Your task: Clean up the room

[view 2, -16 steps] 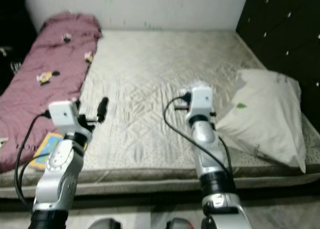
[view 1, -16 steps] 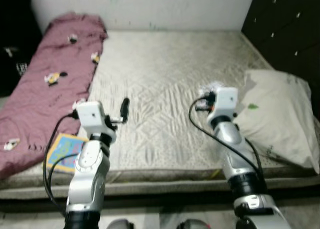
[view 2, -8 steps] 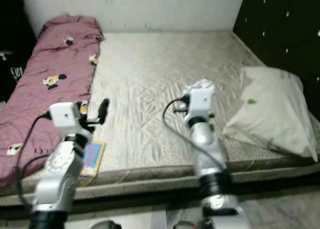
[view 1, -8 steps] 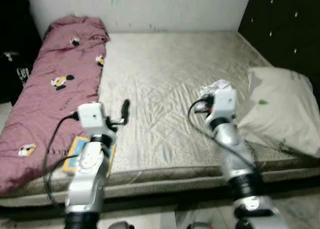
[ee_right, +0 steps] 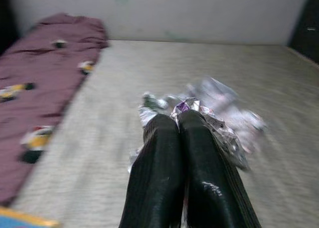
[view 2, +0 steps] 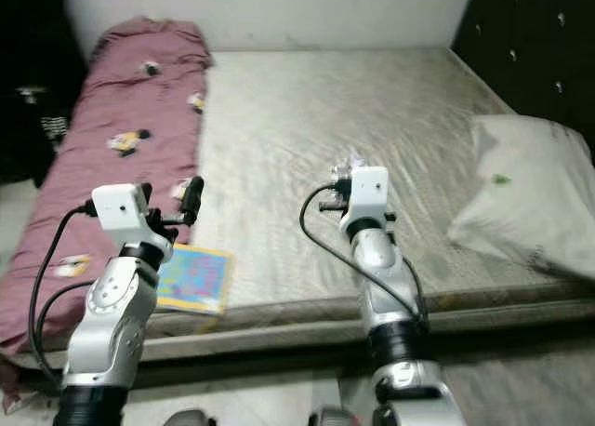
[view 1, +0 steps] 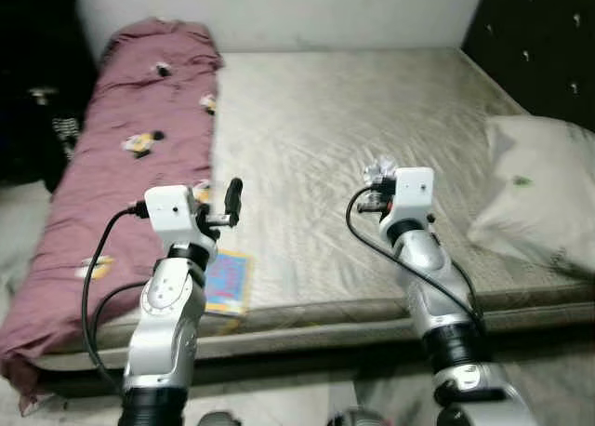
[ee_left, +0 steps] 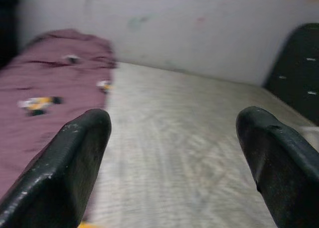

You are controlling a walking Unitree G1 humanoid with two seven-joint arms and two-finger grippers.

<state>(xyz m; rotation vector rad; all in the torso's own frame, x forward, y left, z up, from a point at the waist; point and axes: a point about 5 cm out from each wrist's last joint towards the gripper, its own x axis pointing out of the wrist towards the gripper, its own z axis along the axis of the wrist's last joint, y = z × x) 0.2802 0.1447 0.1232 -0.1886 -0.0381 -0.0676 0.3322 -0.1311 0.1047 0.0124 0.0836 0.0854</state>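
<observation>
Right wrist view shows our right gripper (ee_right: 178, 119) clamped on a crinkly wrapper (ee_right: 214, 111), held above the bed (view 1: 316, 128) for binning; left gripper (ee_left: 174, 138) gapes, spare.

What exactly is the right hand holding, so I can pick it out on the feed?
Start at the bare grey mattress, between the maroon blanket and the white pillow. The right hand, raised above the mattress, is shut on a crumpled silvery wrapper, the only shiny, crinkled thing here.
</observation>
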